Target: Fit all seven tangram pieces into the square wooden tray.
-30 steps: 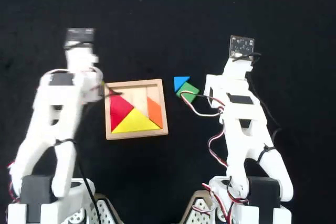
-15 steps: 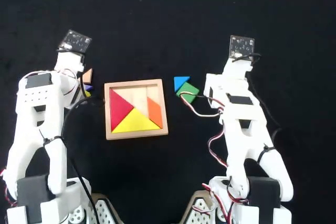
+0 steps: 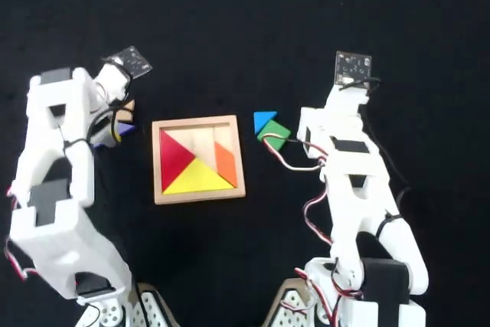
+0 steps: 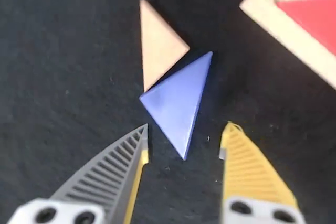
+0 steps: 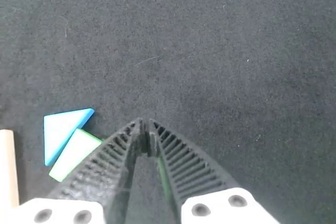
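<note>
While the left gripper (image 4: 186, 127) hangs with its jaws spread to either side of the near corner of the dark blue triangle (image 4: 178, 100), the step in hand is judged to be the pick-up of that piece. Just beyond the jaws, the tan triangle (image 4: 156, 51) touches the dark blue triangle along one edge. Farther out, on the yellow jaw's side, lies a corner of the wooden tray (image 4: 273, 22) with the red triangle (image 4: 315, 14) inside it. The next move calls for closing on the dark blue triangle alone, without nudging the tan triangle, then a carry to the bare part of the tray.

The right gripper (image 5: 145, 124) has its jaws closed on nothing, above the black cloth (image 5: 236, 51). The light blue triangle (image 5: 60, 129) and the green piece (image 5: 71, 156), touching each other, lie just beside one jaw.

The high view shows the tray also holding a yellow triangle (image 3: 197, 179) and an orange piece (image 3: 225, 160). The left arm (image 3: 57, 135) is folded steeply over its two triangles, and the right arm (image 3: 348, 158) lies stretched forward.
</note>
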Action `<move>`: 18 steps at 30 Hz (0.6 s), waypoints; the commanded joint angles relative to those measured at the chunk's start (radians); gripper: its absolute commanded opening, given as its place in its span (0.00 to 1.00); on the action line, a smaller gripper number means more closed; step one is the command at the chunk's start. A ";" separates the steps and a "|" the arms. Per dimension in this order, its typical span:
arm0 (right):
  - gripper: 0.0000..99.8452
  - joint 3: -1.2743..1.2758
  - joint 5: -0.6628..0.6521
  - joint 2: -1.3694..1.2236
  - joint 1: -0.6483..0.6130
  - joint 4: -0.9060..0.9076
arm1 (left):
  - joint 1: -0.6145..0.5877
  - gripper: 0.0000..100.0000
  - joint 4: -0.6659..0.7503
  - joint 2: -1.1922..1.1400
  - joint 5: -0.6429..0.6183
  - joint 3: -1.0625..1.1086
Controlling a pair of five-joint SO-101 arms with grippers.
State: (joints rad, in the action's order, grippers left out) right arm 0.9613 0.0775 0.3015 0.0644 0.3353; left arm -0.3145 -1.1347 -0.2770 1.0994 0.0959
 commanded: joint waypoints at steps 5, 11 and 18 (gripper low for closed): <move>0.01 -0.013 0.002 0.044 -0.015 -0.021 | -0.010 0.22 -0.153 -0.189 0.115 -0.357; 0.01 -0.015 0.002 0.044 -0.015 -0.021 | 0.012 0.22 -0.169 -0.252 0.115 -0.371; 0.01 -0.015 0.002 0.044 -0.015 -0.021 | 0.022 0.21 -0.203 -0.258 0.187 -0.374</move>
State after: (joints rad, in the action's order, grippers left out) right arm 0.9613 0.0775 0.3015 0.0644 0.3353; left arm -0.3053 -1.3295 -0.5439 1.2651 -0.2232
